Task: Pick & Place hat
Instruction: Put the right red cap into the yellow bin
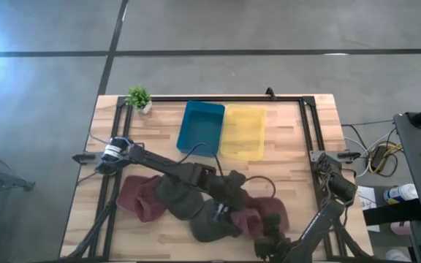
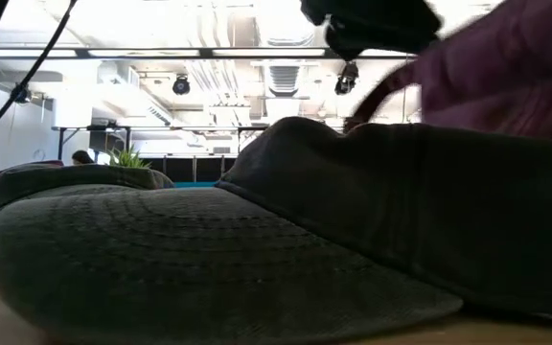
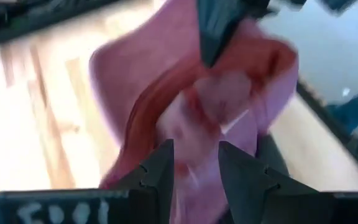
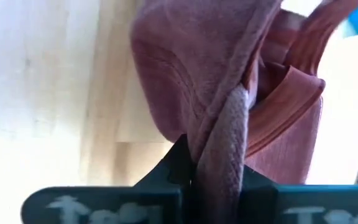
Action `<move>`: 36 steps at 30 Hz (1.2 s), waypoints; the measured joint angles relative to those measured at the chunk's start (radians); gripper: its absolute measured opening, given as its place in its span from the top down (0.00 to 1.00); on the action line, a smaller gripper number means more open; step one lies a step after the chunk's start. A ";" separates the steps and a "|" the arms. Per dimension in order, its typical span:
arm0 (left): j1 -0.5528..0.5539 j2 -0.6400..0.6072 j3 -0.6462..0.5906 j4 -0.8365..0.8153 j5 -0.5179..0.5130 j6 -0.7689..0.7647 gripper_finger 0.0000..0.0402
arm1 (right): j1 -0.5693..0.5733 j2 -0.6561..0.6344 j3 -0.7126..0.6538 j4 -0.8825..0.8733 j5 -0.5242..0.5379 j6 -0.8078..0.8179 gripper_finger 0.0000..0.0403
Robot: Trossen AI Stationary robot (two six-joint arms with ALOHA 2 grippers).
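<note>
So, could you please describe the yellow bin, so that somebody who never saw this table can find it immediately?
Start from the wooden table and go to its far edge, where a small green plant stands at one corner. Two open plastic bins sit side by side in the middle of that edge. The yellow bin is the translucent one, on the right arm's side, touching the blue bin.

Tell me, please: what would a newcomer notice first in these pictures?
Probably the maroon hat, which the right arm holds near the table's front right: the right gripper is shut on its edge, and the left gripper is partly open by the hat. Next, the dark gray hat fills the low view, and the blue bin and yellow bin sit side by side at the back.
</note>
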 joint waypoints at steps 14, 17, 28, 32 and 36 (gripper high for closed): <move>-0.040 -0.045 -0.118 0.235 -0.179 0.018 0.70 | -0.023 -0.002 -0.004 0.006 0.066 -0.026 0.97; -0.049 -0.112 -0.103 0.204 -0.218 0.047 0.70 | -0.023 -0.002 -0.017 0.015 0.056 -0.018 0.97; -0.066 -0.162 -0.198 -0.043 -0.151 -0.105 0.70 | -0.028 -0.002 -0.042 0.010 0.033 0.026 0.97; -0.066 -0.106 -0.266 0.093 -0.116 -0.123 0.70 | -0.029 -0.002 -0.041 0.011 0.030 0.030 0.97; -0.064 -0.053 -0.260 0.170 -0.130 -0.104 0.70 | -0.029 -0.002 -0.040 0.017 0.024 0.029 0.97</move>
